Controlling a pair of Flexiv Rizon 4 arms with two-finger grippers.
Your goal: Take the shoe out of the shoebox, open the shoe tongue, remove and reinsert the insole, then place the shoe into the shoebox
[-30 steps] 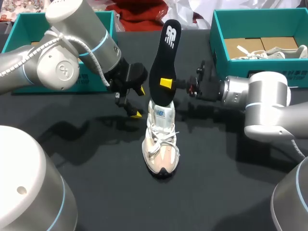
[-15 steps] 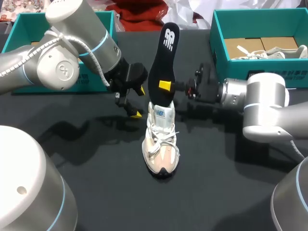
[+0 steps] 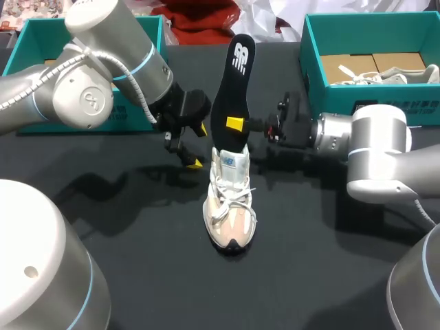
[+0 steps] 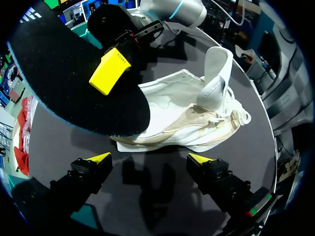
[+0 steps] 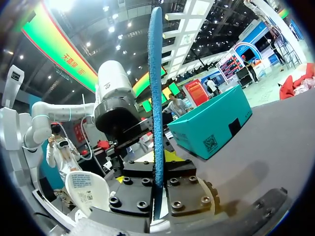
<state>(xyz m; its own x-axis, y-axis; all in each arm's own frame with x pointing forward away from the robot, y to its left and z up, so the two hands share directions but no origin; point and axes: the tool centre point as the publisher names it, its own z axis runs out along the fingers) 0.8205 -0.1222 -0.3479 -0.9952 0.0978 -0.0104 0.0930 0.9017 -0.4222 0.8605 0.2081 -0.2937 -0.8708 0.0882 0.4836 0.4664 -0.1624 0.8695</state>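
Observation:
A white and beige shoe (image 3: 230, 203) stands on the black table, toe toward me, its tongue pulled up. Just above its opening the black insole (image 3: 232, 89) stands nearly upright, with my right gripper (image 3: 237, 124) shut on its lower half from the right. In the right wrist view the insole (image 5: 156, 88) runs edge-on between the fingers of the right gripper (image 5: 157, 167). My left gripper (image 3: 198, 146) hangs open just left of the shoe's heel, holding nothing. In the left wrist view the left gripper (image 4: 150, 158) faces the side of the shoe (image 4: 197, 118), with the insole (image 4: 74, 83) above it.
A teal shoebox (image 3: 313, 62) at the back right holds another white shoe (image 3: 412, 72) and cardboard. A second teal box (image 3: 27, 41) stands at the back left behind my left arm. Bare black table lies in front of the shoe.
My right gripper has edged slightly to the left with the insole, which stays over the shoe. The left arm and the shoe have not moved.

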